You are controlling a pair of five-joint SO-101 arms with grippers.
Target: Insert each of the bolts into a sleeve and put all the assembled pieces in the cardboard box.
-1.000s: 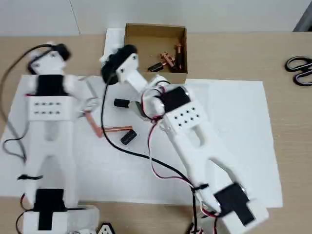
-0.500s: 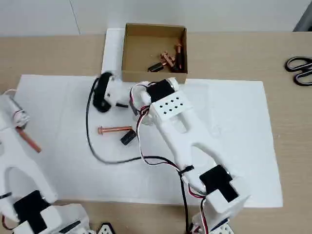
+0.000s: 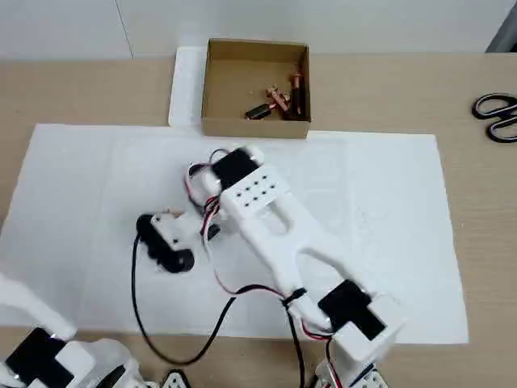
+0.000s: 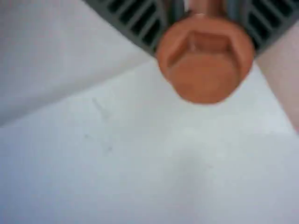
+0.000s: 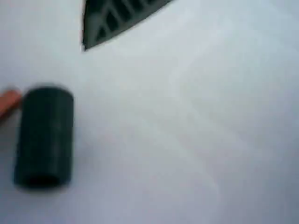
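Bolt (image 4: pixel 205 60), copper, hex-headed, clamped in left gripper (image 4: pixel 202 6); matte black cylindrical sleeve (image 5: pixel 44 137); right gripper (image 5: pixel 117 21) state unclear.

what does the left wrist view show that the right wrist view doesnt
Left wrist view: the six-sided head of a copper bolt, gripped in the left end effector and pointing at the camera. Right wrist view: a black sleeve lying on its side, with the tip of a second bolt just beside one end. Both: the white paper sheet underneath.
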